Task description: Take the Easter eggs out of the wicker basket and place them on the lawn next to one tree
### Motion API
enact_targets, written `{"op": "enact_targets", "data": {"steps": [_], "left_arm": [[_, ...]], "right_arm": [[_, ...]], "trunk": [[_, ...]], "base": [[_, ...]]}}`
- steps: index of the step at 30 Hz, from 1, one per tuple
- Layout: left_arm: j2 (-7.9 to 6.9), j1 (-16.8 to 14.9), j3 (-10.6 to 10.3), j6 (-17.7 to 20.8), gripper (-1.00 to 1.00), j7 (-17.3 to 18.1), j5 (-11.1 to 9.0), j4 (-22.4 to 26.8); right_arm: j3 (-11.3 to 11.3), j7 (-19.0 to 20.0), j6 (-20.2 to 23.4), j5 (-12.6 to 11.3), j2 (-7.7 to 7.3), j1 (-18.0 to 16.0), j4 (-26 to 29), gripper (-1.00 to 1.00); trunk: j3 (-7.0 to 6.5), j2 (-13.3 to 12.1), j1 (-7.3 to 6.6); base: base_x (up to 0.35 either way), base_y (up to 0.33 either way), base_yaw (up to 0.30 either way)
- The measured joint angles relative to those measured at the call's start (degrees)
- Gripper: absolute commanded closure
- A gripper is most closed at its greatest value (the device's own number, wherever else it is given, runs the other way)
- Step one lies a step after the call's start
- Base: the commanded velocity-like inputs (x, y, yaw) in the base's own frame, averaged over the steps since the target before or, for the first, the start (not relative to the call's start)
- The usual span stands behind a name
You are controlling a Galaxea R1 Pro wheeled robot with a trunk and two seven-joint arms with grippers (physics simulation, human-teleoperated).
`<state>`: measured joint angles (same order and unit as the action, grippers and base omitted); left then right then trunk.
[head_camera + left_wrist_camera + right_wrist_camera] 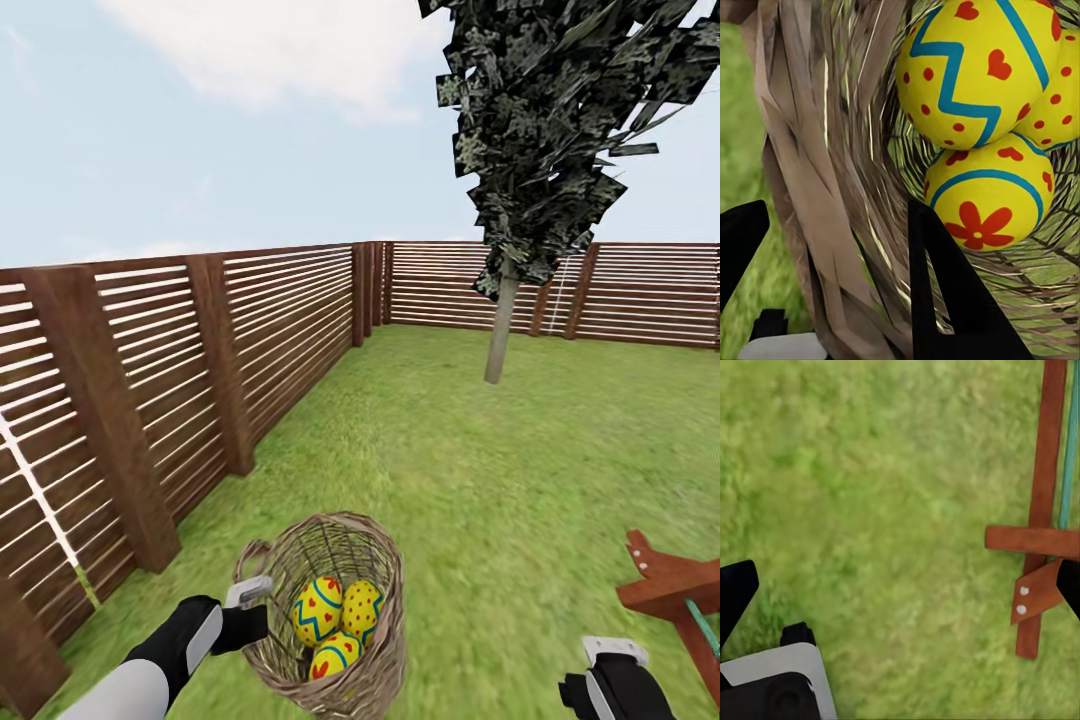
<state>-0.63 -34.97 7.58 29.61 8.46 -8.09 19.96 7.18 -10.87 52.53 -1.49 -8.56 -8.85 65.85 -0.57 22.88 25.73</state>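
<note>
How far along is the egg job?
Nothing placed yet: all three eggs sit in the basket. In hand: the left pincer straddles the basket's wall, one finger inside, one outside. The right pincer hangs open over grass. Left: carry all three to the tree.

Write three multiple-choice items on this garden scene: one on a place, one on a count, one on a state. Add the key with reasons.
1. Where is the left hand?
A. at the basket's wall
B. at the tree's trunk
C. on the fence

2. How many Easter eggs lie in the wicker basket?
A. one
B. two
C. three

3. How is the right hand?
A. shut on an egg
B. open over bare grass
C. shut on the basket's handle

Key:
1 A: in the left wrist view one of its fingers is inside the weave and one outside.
2 C: three yellow eggs show in the head view.
3 B: its fingers stand wide apart above the lawn, holding nothing.
</note>
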Motion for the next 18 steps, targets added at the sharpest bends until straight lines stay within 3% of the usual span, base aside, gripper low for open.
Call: {"op": "enact_targets", "data": {"steps": [8, 18], "left_arm": [[0.01, -0.01, 0.04, 0.0, 1.0, 0.0, -0.18, -0.03], [0.0, 0.01, 0.07, 0.03, 1.0, 0.01, -0.31, 0.04]], "right_arm": [[0.06, 0.0, 0.05, -0.01, -0.05, 0.0, -0.04, -1.0], [0.05, 0.0, 0.04, -0.01, -0.05, -0.01, -0.04, -1.0]], "trunk": [[0.01, 0.0, 0.0], [0.04, 0.0, 0.0]], "base": [[0.33, 0.0, -0.266], [0.33, 0.0, -0.018]]}}
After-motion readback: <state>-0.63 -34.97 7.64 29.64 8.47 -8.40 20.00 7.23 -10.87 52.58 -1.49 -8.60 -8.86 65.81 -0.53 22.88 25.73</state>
